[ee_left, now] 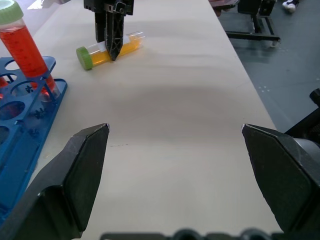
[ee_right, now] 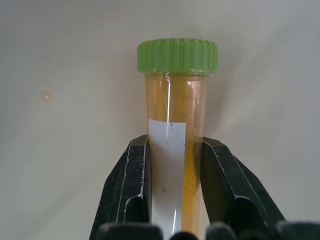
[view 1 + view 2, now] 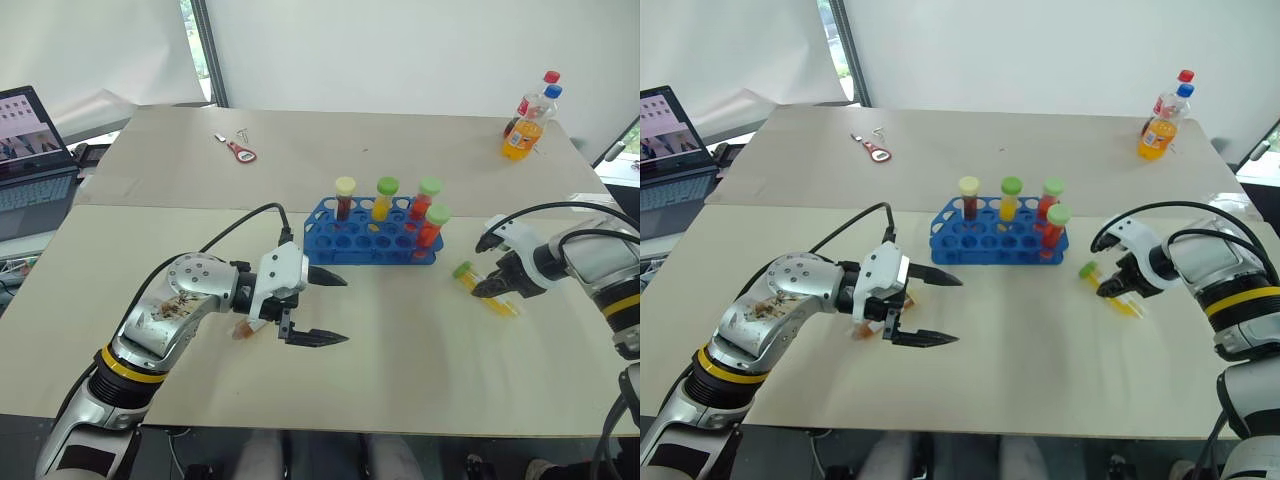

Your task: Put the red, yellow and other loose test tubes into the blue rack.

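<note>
Picking-up time: right gripper (image 2: 171, 192) pinches the clear green-capped yellow tube (image 2: 175, 120) lying near the table's (image 3: 420, 400) right edge, left gripper (image 3: 322, 308) gapes empty, and next comes lifting it into the bright blue plastic rack (image 3: 372, 238).

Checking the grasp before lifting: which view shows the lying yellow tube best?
The right wrist view: the yellow tube sits close up between the right end effector fingers, cap and label clear. The head views show it small on the table; the left wrist view shows it distant, pinched.

No text can be read: the white label (image 2: 167, 170) on the yellow test tube (image 2: 176, 135) looks blank.
</note>
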Robot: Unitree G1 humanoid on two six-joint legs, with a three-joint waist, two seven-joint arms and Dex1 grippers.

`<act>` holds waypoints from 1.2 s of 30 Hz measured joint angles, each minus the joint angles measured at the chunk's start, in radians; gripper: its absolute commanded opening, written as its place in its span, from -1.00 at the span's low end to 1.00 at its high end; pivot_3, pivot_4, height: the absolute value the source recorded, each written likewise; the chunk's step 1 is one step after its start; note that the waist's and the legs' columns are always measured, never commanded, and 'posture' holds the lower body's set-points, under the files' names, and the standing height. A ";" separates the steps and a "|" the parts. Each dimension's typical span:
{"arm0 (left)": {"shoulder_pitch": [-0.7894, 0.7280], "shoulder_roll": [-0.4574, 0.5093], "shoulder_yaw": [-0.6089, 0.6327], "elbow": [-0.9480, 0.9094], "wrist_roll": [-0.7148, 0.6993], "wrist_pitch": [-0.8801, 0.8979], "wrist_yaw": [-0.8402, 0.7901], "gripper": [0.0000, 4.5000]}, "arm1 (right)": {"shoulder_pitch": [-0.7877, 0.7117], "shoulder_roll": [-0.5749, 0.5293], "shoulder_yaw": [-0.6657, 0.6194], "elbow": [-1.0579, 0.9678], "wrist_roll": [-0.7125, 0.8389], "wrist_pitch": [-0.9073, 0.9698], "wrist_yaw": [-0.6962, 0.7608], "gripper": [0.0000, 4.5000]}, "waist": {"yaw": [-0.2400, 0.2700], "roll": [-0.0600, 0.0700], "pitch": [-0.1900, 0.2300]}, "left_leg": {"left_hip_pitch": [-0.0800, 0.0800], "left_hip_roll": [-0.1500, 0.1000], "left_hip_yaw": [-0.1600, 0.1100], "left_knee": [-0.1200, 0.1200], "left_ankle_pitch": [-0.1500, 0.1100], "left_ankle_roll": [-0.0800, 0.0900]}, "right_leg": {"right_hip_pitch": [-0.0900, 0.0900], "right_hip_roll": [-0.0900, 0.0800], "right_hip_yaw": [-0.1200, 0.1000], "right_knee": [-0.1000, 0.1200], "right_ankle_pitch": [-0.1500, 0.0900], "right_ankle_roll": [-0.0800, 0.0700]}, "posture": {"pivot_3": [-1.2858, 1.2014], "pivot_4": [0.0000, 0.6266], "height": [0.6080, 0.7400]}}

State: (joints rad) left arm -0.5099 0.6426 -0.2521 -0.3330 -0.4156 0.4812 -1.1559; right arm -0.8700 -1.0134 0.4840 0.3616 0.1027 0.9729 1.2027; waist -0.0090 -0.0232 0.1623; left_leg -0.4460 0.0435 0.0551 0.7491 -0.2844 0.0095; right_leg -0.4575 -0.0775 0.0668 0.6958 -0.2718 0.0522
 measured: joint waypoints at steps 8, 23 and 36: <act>0.043 0.044 0.112 0.064 0.004 0.001 0.045 1.00 | 0.214 -0.069 -0.344 -0.508 0.221 0.212 0.005 -0.56 | 0.002 0.000 0.000 | 0.001 0.001 -0.003 0.000 0.000 0.000 | 0.000 0.001 -0.001 0.001 0.000 0.000 | 0.03 -0.52 0.03; 0.078 0.046 0.196 0.113 0.021 -0.020 0.130 1.00 | 0.406 0.796 -0.564 -0.674 0.123 -0.453 -0.709 -0.57 | 0.010 -0.002 -0.001 | -0.001 -0.001 -0.003 0.001 0.001 -0.002 | 0.000 0.000 -0.002 0.006 0.000 0.000 | 0.03 -0.52 0.03; 0.057 0.044 0.195 0.068 0.016 0.029 0.158 1.00 | 0.424 0.875 -0.497 -0.341 -0.044 -0.897 -0.891 -0.57 | -0.007 -0.002 -0.001 | -0.001 0.000 -0.003 0.001 0.001 -0.002 | 0.000 0.001 -0.002 0.007 0.000 0.000 | 0.03 -0.52 0.03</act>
State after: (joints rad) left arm -0.4532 0.6864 -0.0569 -0.2654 -0.3991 0.5107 -0.9981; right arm -0.4459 -0.1387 -0.0132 0.0203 0.0592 0.0754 0.3113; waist -0.0159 -0.0254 0.1612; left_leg -0.4466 0.0436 0.0516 0.7499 -0.2832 0.0074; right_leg -0.4578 -0.0770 0.0648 0.7023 -0.2715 0.0525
